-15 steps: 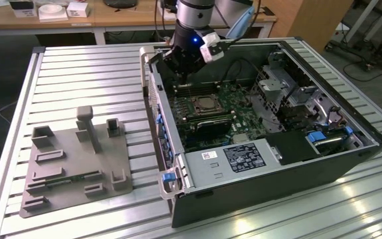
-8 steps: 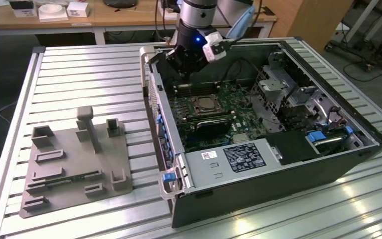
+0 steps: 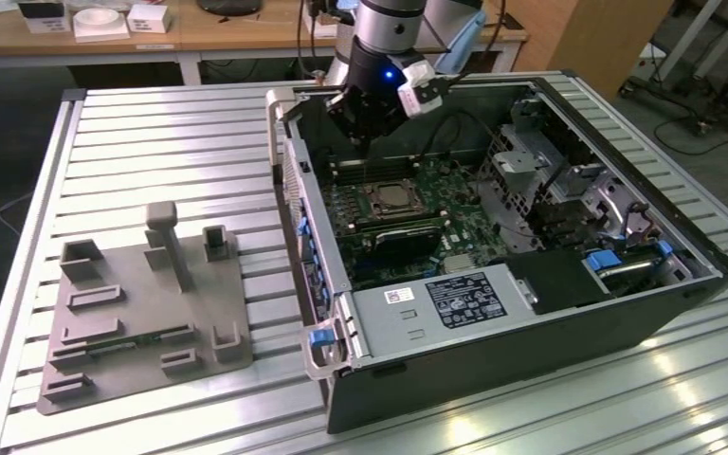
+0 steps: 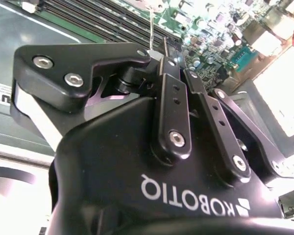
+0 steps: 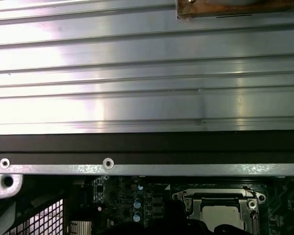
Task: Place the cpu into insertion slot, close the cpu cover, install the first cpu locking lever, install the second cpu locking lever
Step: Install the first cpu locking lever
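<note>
One cpu [image 3: 397,199] lies flat, metal top upward, in the insertion slot [image 3: 370,205]

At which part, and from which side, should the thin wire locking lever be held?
Probably near its free upper end, coming from above. The locking lever is a thin wire standing up from the circuit board, so the end effector pinches across it there.
</note>
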Controlling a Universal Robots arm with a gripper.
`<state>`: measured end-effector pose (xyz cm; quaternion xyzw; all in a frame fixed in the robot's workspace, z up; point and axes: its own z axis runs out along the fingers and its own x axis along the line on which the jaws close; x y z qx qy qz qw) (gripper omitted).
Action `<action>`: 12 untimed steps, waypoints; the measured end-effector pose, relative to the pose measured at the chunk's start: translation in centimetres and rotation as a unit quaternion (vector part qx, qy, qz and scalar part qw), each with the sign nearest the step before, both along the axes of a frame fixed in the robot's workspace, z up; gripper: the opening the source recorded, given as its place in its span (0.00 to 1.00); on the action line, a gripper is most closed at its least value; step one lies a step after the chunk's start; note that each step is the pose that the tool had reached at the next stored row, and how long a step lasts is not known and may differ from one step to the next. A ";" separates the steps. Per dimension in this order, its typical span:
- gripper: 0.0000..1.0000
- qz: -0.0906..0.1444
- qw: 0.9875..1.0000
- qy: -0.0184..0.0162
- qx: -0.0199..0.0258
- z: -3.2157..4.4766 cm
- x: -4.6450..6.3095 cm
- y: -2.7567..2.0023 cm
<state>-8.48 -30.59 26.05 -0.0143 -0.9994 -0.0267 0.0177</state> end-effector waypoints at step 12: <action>0.10 0.000 1.000 0.000 0.000 -0.13 0.7 0.01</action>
